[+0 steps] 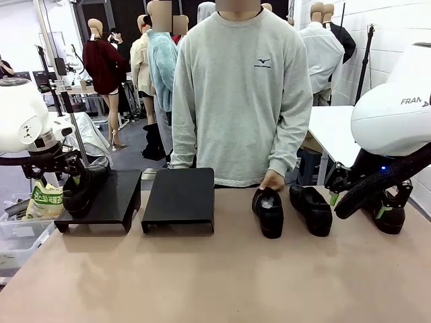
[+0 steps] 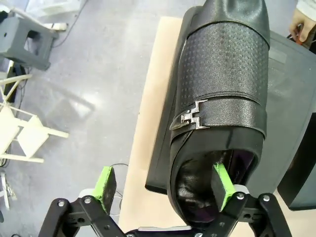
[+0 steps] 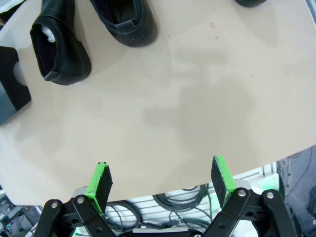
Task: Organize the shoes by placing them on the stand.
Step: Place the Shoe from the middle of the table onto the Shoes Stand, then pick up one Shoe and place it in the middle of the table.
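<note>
One black shoe [image 2: 222,74] with a buckled strap rests on the left black stand [image 1: 111,195], seen in the front view as a shoe [image 1: 82,190] at the stand's left end. My left gripper [image 2: 165,185] is open at its heel, one green pad [image 2: 222,185] inside the shoe's opening and the other off to the side. Three more black shoes lie on the table: one [image 1: 269,212] under a person's hand [image 1: 273,180], one [image 1: 311,210] beside it, one [image 1: 390,217] at far right. My right gripper [image 3: 160,180] hangs open above the bare table near them, holding nothing.
A second black stand [image 1: 178,195] sits in the table's middle with nothing on it. A person stands at the far edge. A clear bin with a green packet [image 1: 44,200] sits off the table's left side. The near half of the table [image 1: 215,282] is bare.
</note>
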Tool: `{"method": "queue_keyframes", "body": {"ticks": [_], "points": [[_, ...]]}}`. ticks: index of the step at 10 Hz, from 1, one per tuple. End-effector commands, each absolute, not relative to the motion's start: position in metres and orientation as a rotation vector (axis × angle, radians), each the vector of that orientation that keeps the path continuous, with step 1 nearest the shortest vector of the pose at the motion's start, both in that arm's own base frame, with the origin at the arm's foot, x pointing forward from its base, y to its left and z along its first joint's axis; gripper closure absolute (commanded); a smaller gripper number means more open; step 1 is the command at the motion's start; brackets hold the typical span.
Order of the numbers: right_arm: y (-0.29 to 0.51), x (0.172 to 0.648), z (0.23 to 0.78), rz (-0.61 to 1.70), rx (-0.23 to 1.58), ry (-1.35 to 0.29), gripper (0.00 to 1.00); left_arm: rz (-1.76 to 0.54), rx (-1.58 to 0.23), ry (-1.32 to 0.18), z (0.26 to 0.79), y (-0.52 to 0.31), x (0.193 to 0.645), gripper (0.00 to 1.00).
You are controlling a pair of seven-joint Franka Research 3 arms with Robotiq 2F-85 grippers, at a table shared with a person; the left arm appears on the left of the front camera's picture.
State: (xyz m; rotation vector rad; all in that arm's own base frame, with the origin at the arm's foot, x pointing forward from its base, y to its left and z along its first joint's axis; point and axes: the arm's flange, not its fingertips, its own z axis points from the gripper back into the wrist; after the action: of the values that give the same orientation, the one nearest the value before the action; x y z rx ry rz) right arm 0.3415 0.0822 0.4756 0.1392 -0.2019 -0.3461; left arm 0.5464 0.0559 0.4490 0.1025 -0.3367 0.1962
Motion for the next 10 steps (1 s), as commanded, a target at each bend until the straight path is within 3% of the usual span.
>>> {"method": "queue_keyframes", "body": {"ticks": [1,10], "points": [[0.082,0.342,0.475,-0.34,0.143,-0.197,0.0,0.207,0.11,-0.382,0.451,0.056,0.54,0.0],[0.082,0.342,0.475,-0.34,0.143,-0.197,0.0,0.195,0.101,-0.348,0.451,0.056,0.547,0.0]]}}
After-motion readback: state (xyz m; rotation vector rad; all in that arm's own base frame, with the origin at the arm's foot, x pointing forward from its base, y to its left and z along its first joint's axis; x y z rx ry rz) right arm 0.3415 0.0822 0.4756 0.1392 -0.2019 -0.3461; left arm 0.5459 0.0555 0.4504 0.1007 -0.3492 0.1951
